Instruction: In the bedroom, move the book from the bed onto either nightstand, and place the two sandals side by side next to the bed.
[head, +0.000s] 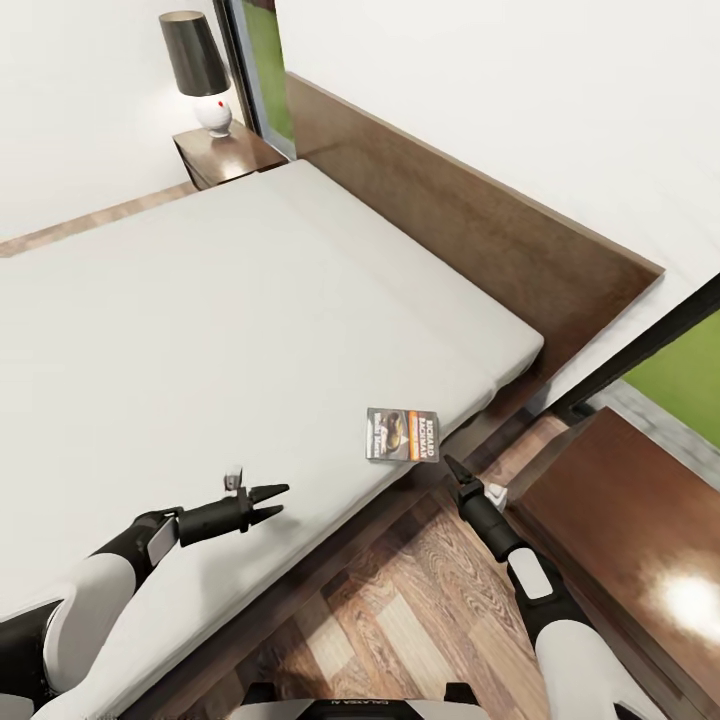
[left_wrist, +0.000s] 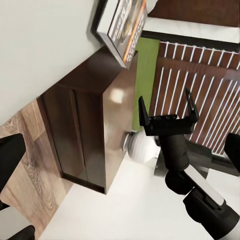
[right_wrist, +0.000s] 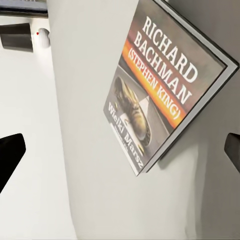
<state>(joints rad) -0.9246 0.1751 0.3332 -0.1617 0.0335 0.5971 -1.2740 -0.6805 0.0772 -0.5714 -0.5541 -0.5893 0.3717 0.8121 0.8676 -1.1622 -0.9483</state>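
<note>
Gaping right fingers (right_wrist: 11, 152) facing book (right_wrist: 167, 82).

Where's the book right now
In the head view the book lies flat on the mattress near the bed's right edge, just ahead of the right hand and close to the near nightstand.

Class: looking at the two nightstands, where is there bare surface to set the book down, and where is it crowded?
The near nightstand, right of the bed, has a bare glossy top. The far nightstand is crowded by its lamp, leaving a narrow strip in front. The book lies at the mattress corner.
</note>
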